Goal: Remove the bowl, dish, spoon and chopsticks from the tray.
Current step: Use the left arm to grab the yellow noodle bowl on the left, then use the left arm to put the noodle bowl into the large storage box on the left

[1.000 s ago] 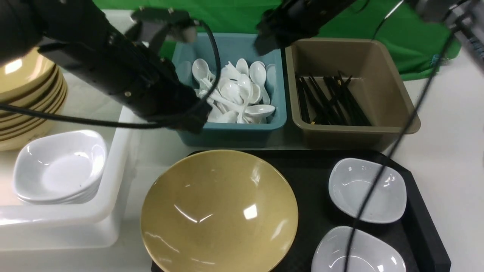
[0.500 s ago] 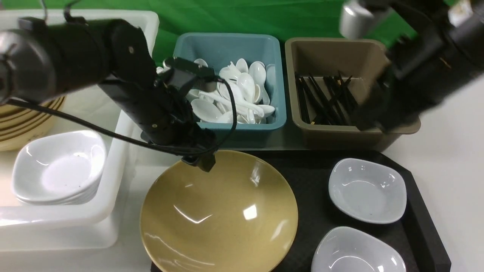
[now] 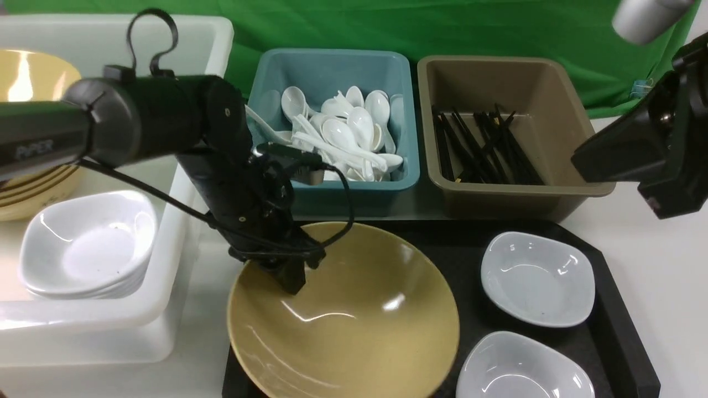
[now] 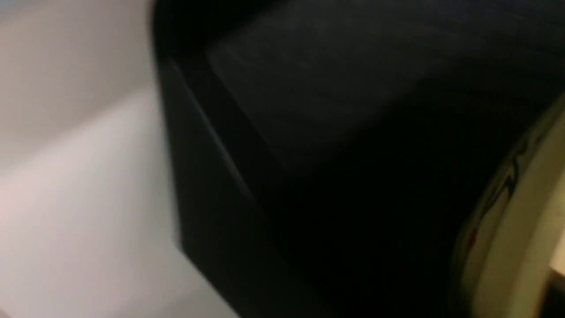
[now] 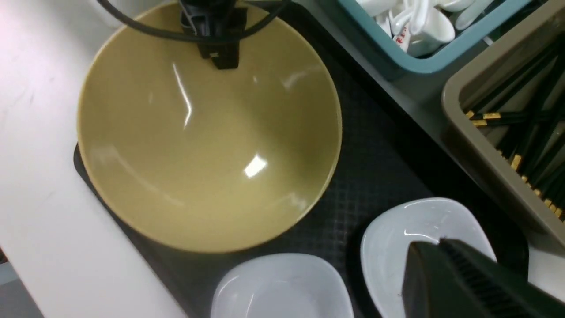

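The mustard-tan bowl (image 3: 354, 320) sits on the left half of the black tray (image 3: 464, 249). My left gripper (image 3: 290, 276) is closing on the bowl's back-left rim, with one finger (image 5: 218, 51) inside the bowl. Two white dishes (image 3: 537, 279) (image 3: 522, 370) lie on the tray's right side. My right gripper (image 5: 435, 245) hangs shut and empty above the farther dish (image 5: 397, 238). No spoon or chopsticks show on the tray. White spoons (image 3: 345, 132) fill the teal tub and black chopsticks (image 3: 481, 146) lie in the brown tub.
The teal tub (image 3: 337, 190) and brown tub (image 3: 520, 202) stand side by side just behind the tray. A white bin (image 3: 166, 232) at the left holds stacked white dishes (image 3: 88, 243) and stacked tan bowls (image 3: 27, 188). Green cloth hangs behind.
My left gripper has come down from the teal tub onto the bowl's back-left rim and is closing; the bowl has shifted right. The right arm has swung off to the right.
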`<state>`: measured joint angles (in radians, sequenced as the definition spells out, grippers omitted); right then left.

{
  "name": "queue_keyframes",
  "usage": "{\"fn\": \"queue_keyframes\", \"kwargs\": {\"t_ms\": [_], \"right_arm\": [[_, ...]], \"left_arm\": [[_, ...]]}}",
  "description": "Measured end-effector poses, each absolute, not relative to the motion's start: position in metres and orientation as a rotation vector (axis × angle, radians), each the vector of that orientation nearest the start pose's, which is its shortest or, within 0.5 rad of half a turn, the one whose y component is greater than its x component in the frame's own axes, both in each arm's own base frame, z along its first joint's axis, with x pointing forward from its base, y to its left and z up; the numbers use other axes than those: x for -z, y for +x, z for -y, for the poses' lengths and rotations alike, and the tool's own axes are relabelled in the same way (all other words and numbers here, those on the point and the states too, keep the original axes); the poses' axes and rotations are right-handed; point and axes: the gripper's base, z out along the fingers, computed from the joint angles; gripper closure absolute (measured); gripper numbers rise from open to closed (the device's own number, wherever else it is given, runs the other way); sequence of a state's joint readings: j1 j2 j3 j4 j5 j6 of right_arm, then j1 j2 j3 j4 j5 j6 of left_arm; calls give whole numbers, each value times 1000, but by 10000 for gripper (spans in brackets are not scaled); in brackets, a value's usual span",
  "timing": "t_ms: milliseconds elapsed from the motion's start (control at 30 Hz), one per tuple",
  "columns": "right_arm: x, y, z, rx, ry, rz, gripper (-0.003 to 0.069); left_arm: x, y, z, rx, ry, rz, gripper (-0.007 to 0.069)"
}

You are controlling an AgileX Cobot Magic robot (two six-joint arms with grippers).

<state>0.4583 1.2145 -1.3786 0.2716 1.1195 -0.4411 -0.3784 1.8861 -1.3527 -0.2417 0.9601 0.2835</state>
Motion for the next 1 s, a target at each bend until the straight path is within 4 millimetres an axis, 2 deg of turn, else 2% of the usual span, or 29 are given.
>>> {"fn": "queue_keyframes", "kwargs": {"t_ms": [133, 233, 400, 433, 533, 600, 633, 700, 733, 767, 867, 900, 967, 1000], "right_arm": [[-417, 199, -123, -352, -1041, -2188, 651], [-416, 199, -123, -349, -1048, -2187, 649], [-418, 199, -126, -365, -1100, -2131, 649], [-421, 199, -129, -392, -1109, -2091, 649], [-429, 200, -134, -440, -1114, -2022, 649], [-438, 202, -141, -473, -1128, -1956, 649], [-445, 203, -148, -491, -1149, -1899, 648], [-458, 204, -169, -523, -1205, -1793, 648], [-459, 203, -172, -530, -1213, -1782, 648], [-461, 205, -179, -541, -1222, -1764, 647], [-478, 213, -216, -590, -1203, -1633, 639], [-479, 212, -219, -596, -1206, -1623, 638], [-485, 218, -237, -613, -1187, -1566, 632], [-490, 223, -253, -629, -1175, -1523, 627]], "left_arm": [[-226, 336, 157, 387, 745, -2828, 607], [-246, 333, 155, 380, 725, -2771, 613], [-310, 325, 137, 430, 597, -2659, 613], [-331, 323, 127, 469, 535, -2612, 613], [-365, 324, 99, 513, 403, -2531, 613], [-385, 324, 74, 539, 289, -2471, 613], [-400, 327, 43, 547, 155, -2417, 613], [-412, 330, -1, 586, -35, -2339, 613], [-413, 330, -11, 580, -73, -2325, 613], [-415, 330, -30, 588, -147, -2290, 613], [-417, 325, -112, 597, -440, -2113, 612], [-418, 323, -120, 596, -473, -2089, 612], [-412, 320, -157, 575, -610, -2008, 612], [-405, 317, -184, 528, -701, -1955, 612]]}}
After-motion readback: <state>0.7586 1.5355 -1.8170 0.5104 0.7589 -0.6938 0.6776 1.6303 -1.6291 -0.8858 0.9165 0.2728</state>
